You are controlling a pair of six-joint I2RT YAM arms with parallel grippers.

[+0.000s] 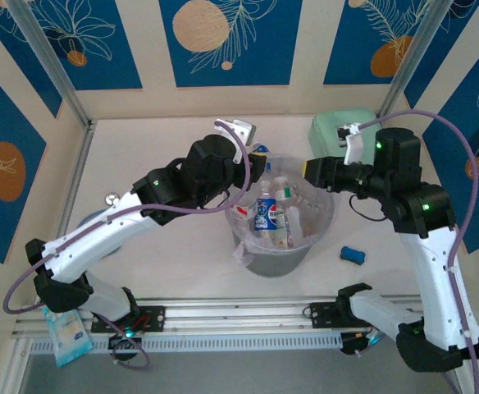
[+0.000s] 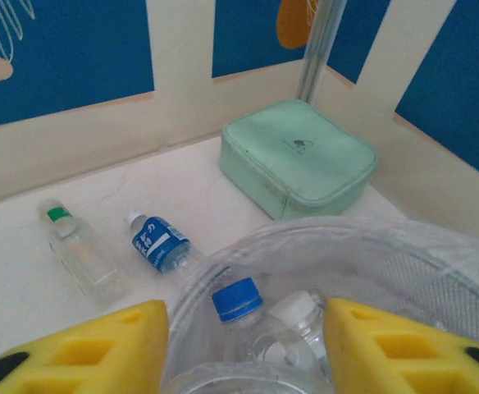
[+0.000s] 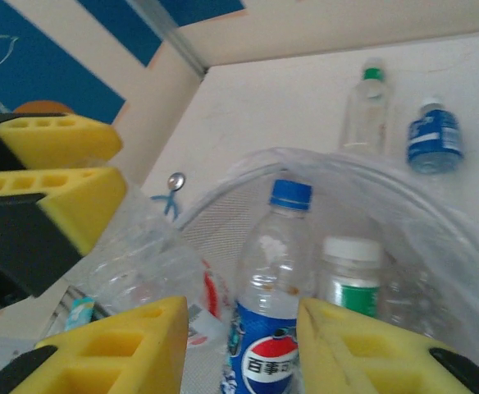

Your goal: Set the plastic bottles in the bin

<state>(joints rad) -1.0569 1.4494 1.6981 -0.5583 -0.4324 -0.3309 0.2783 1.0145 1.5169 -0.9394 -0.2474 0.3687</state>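
The bin (image 1: 277, 259) stands mid-table with several plastic bottles in it. Among them is a blue-capped Pepsi bottle (image 1: 266, 215) (image 3: 276, 271), upright beside a white-capped, green-labelled one (image 3: 353, 275). My right gripper (image 3: 241, 308) (image 1: 309, 171) hovers open at the bin's right rim, above the Pepsi bottle and clear of it. My left gripper (image 2: 246, 312) hangs over the left rim, fingers apart. A crumpled clear bottle (image 3: 141, 254) with a red label hangs just under them; I cannot see whether it is gripped. Two more bottles lie on the table behind the bin, one green-capped (image 2: 79, 250) and one blue-labelled (image 2: 159, 244).
A mint-green square case (image 1: 338, 131) (image 2: 301, 156) sits behind the bin on the right. A small blue block (image 1: 353, 254) lies to the bin's right. A flat white and blue packet (image 1: 66, 332) lies at the front left corner. A small metal piece (image 1: 111, 197) is on the left.
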